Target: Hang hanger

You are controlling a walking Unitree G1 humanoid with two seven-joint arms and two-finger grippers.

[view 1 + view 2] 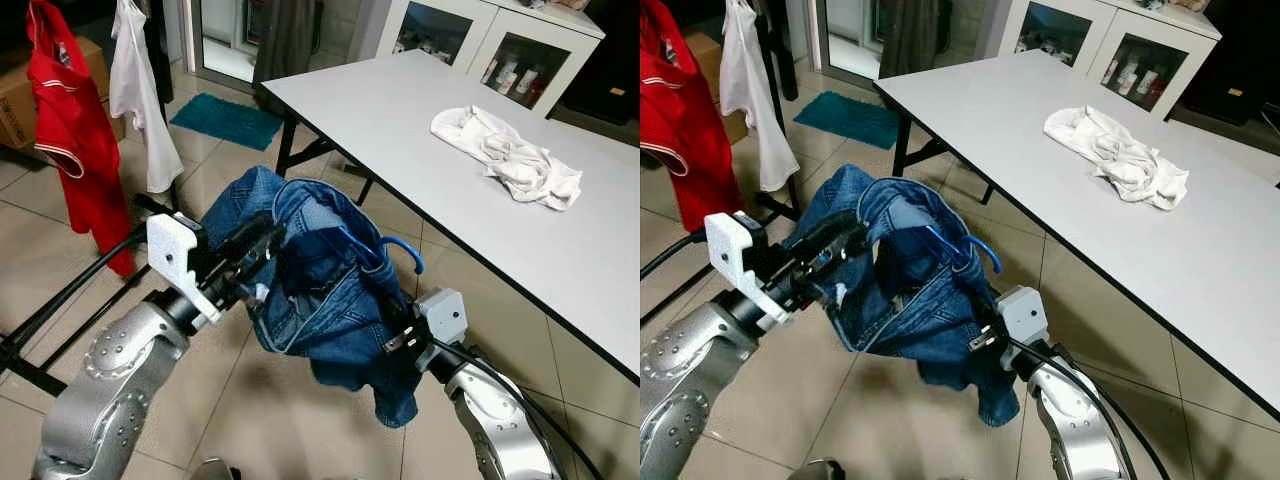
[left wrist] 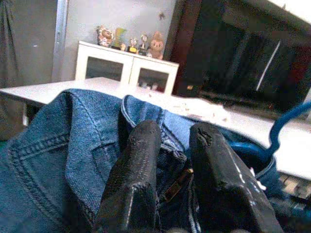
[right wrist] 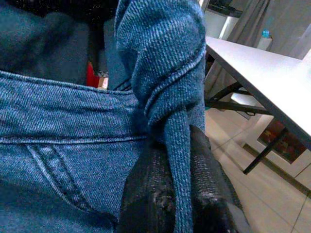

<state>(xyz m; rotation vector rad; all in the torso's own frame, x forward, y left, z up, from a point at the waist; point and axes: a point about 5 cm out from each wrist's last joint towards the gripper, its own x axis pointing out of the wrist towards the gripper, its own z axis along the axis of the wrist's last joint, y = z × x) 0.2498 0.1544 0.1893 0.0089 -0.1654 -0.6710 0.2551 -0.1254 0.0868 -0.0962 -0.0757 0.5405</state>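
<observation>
Holding denim trousers [image 1: 320, 290] on blue hanger [image 1: 405, 250] in right gripper only: left gripper [image 1: 262, 243] open at waistband, right gripper [image 1: 395, 335] clamping fabric fold, beside white table [image 1: 420, 130].

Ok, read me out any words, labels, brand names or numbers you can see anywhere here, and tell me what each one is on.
No text can be read.
Bottles in the white cabinet: any labels too small to read.
Denim garment, blue hanger, red shirt: no print visible.
</observation>
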